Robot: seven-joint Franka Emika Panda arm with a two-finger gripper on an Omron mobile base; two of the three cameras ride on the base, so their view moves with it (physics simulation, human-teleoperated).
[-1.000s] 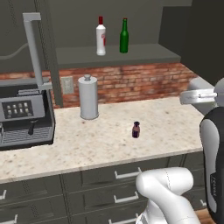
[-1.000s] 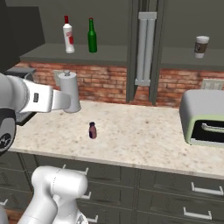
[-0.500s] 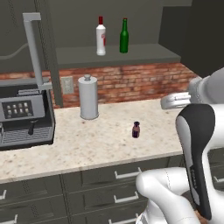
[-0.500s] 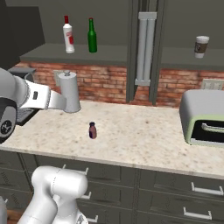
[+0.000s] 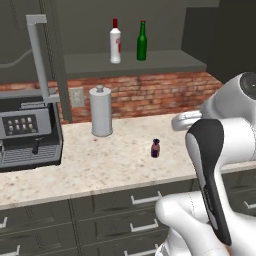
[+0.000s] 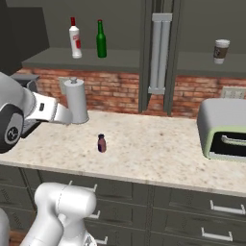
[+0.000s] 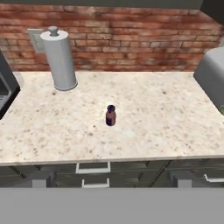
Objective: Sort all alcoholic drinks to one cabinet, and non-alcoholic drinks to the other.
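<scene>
The white bottle with red cap point(image 5: 115, 42) and the dark-green glass bottle point(image 5: 142, 42) are seen standing side by side on the shelf of the left cabinet point(image 5: 130, 64), well above and beyond the jaws. The paper coffee cup point(image 6: 221, 51) is set on the shelf of the right cabinet point(image 6: 211, 65), high and off to the other side. The tiny purple bottle point(image 7: 110, 115) is left upright on the tabletop point(image 7: 144, 127), directly ahead of and below the jaws in the hand view, well apart from them, with the grey metal canister point(image 7: 59, 58) farther back and to one side near the brick wall. The toaster point(image 6: 222, 129) is seen at the far end of the tabletop.

The jaws are held fully apart and nothing is gripped.

Judged from this layout, three of the four drinks are already sorted, and the step in hand is taken to be the approach to the purple bottle. The next move calls for the jaws to be lowered and carried forward until the small bottle stands between them, then closed gently on its body, since so short and light a thing could easily be knocked over. After that it would have to be lifted to the shelf beside the coffee cup.
</scene>
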